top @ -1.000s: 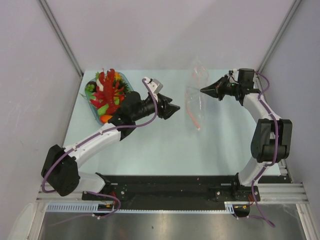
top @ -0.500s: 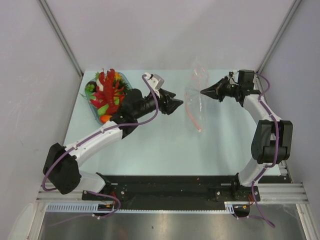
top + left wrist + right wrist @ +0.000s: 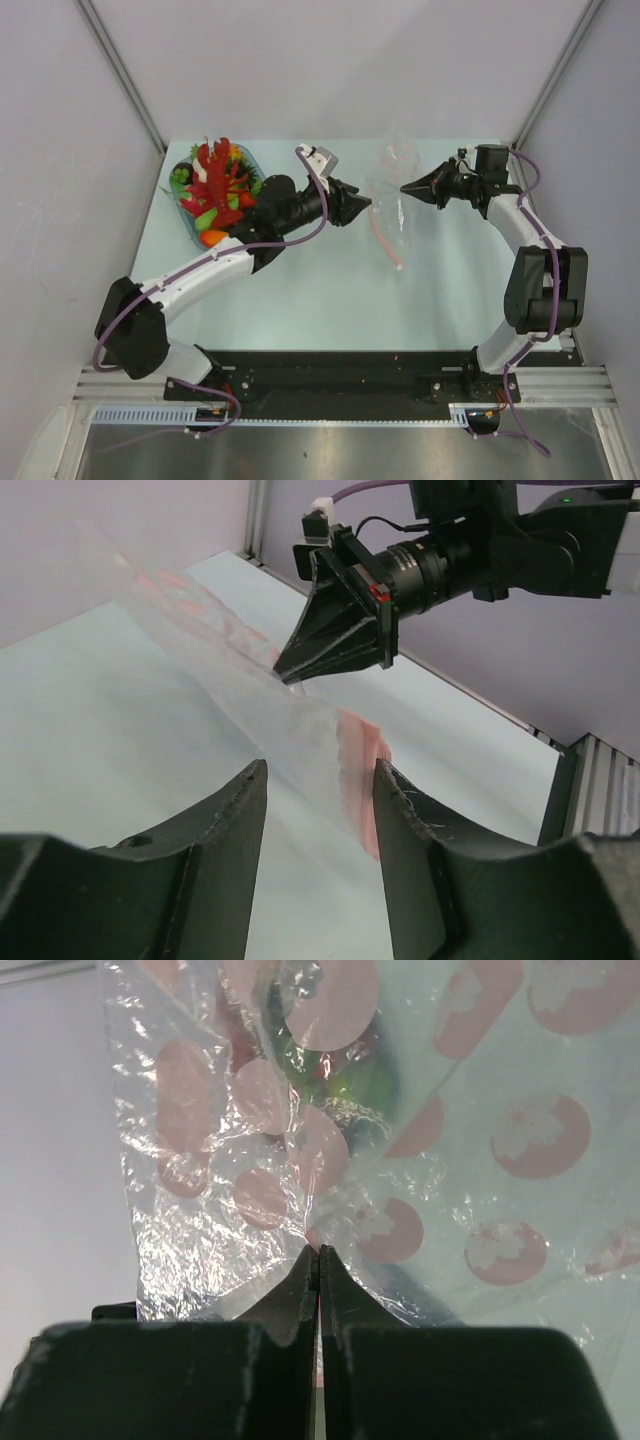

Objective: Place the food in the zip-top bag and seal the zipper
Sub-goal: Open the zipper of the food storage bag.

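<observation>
**Right gripper (image 3: pixel 405 187) pinched the bag (image 3: pixel 392 205), left gripper (image 3: pixel 362 205) half open at its edge**

The right gripper was closed tight on a fold of the clear bag. In the right wrist view its two fingers met with the thin plastic nipped between them. It held that part of the bag raised off the pale desk (image 3: pixel 300 290), toward the far right, while the rest drooped down toward the near side. The bag carried round pink marks. Its pink zipper strip (image 3: pixel 386 243) ran down the bag's left edge, up in the air well above the desk.

The left gripper stood partly open just beside the bag's left side. In its wrist view the fingers (image 3: pixel 232 830) had a clear gap between them, and the bag's edge with the pink strip showed in that gap. Whether either finger touched the plastic could not be told, and the jaws were not closed on anything.

The toy food (image 3: pixel 215 190) sat heaped in the blue-green tray (image 3: pixel 254 160) at the far left of the desk, well apart from the bag and just behind the left arm
</observation>
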{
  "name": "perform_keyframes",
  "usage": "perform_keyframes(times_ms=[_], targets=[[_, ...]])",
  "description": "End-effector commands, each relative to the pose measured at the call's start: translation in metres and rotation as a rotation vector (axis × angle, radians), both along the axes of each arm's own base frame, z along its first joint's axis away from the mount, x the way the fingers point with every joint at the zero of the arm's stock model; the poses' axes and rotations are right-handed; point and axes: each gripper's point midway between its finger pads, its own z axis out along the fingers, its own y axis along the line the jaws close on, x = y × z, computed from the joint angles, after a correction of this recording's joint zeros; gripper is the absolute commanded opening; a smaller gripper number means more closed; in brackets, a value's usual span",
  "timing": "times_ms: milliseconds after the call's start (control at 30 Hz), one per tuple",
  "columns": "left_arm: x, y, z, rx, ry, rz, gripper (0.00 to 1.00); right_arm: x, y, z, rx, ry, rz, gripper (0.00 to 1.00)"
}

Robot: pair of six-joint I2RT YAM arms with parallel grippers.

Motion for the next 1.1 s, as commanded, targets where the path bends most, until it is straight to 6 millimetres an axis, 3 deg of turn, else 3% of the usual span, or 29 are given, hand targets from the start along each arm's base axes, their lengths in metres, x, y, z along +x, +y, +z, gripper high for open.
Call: perform_keyframes(times_ms=[0, 267, 433, 500, 533, 567, 600, 633, 667, 700, 733, 767, 800, 867, 933, 967, 1067], targets=[[0.013, 0.0, 0.022, -0.031, -0.03, 0.064, 0.47, -0.009, 0.002, 0.018, -0.003, -0.066, 0.013, 0.0], [0.016, 0.0, -0.001, 0.006, 0.03, 0.078, 0.33, -0.008, 0.005, 0.025, 0.037, -0.079, 0.034, 0.0], [0.021, -0.011, -0.017, 0.015, 0.092, 0.063, 0.38, -0.011, 0.015, 0.036, 0.097, -0.103, 0.085, 0.0], [0.025, -0.017, -0.025, 0.024, 0.133, 0.059, 0.41, -0.017, 0.029, 0.041, 0.112, -0.121, 0.134, 0.0], [0.024, -0.019, -0.026, 0.012, 0.162, 0.053, 0.37, -0.016, 0.029, 0.041, 0.111, -0.122, 0.134, 0.0], [0.024, -0.021, -0.026, 0.006, 0.177, 0.05, 0.17, -0.015, 0.029, 0.041, 0.095, -0.151, 0.139, 0.0], [0.024, -0.022, -0.025, 0.001, 0.189, 0.043, 0.05, -0.01, 0.024, 0.041, 0.071, -0.167, 0.121, 0.0], [0.023, -0.024, -0.024, -0.013, 0.219, 0.044, 0.0, -0.01, 0.02, 0.032, 0.044, -0.139, 0.116, 0.0], [0.023, -0.024, -0.019, -0.024, 0.238, 0.046, 0.0, -0.009, 0.015, 0.026, -0.017, -0.195, 0.135, 0.16], [0.022, -0.025, -0.016, -0.043, 0.271, 0.046, 0.0, 0.004, -0.006, 0.027, -0.093, -0.23, 0.084, 0.29], [0.023, -0.027, -0.018, -0.046, 0.295, 0.046, 0.0, -0.001, -0.015, 0.018, -0.143, -0.186, 0.083, 0.4], [0.023, -0.028, -0.014, -0.051, 0.319, 0.047, 0.0, 0.0, -0.024, 0.013, -0.232, -0.268, 0.113, 0.57], [0.023, -0.03, -0.013, -0.068, 0.354, 0.049, 0.0, 0.002, -0.033, 0.011, -0.299, -0.29, 0.107, 0.64], [0.023, -0.033, -0.014, -0.075, 0.405, 0.05, 0.0, -0.004, -0.039, 0.024, -0.448, -0.416, 0.168, 0.73], [0.022, -0.034, -0.019, -0.076, 0.485, 0.064, 0.0, -0.008, -0.039, 0.029, -0.58, -0.499, 0.188, 0.73], [0.025, -0.035, -0.018, -0.082, 0.496, 0.078, 0.0, -0.016, -0.039, 0.042, -0.627, -0.567, 0.192, 0.74], [0.035, -0.033, -0.025, -0.089, 0.563, 0.153, 0.0, -0.04, -0.006, 0.048, -0.718, -0.723, 0.303, 0.73]])
